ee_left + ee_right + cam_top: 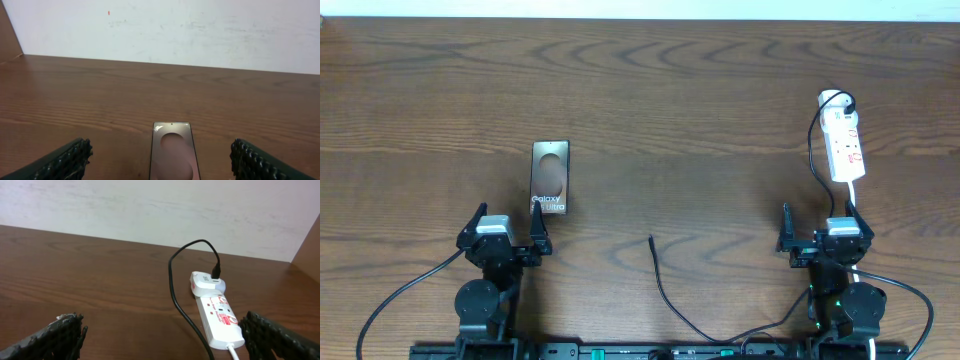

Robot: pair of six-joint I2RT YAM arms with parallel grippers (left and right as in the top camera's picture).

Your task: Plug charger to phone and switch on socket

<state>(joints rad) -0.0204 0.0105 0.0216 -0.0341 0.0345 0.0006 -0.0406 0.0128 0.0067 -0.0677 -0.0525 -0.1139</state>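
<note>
The dark phone (550, 177) with white "Galaxy Ultra" lettering and a brown oval patch lies flat left of centre, just ahead of my left gripper (507, 234); it also shows in the left wrist view (172, 152). The left gripper (160, 162) is open and empty. The white socket strip (844, 146) with red markings lies at the far right, a white adapter (206, 283) plugged into its far end. The black charger cable (176, 297) runs from the adapter towards me; its free tip (652, 238) lies at table centre. My right gripper (823, 238) is open and empty, also seen in its wrist view (162, 337).
The strip's white cord (233, 353) leaves its near end towards my right arm. The wooden table (700, 100) ends at a white wall (175, 30) at the back. Black arm cables loop near both bases at the front edge.
</note>
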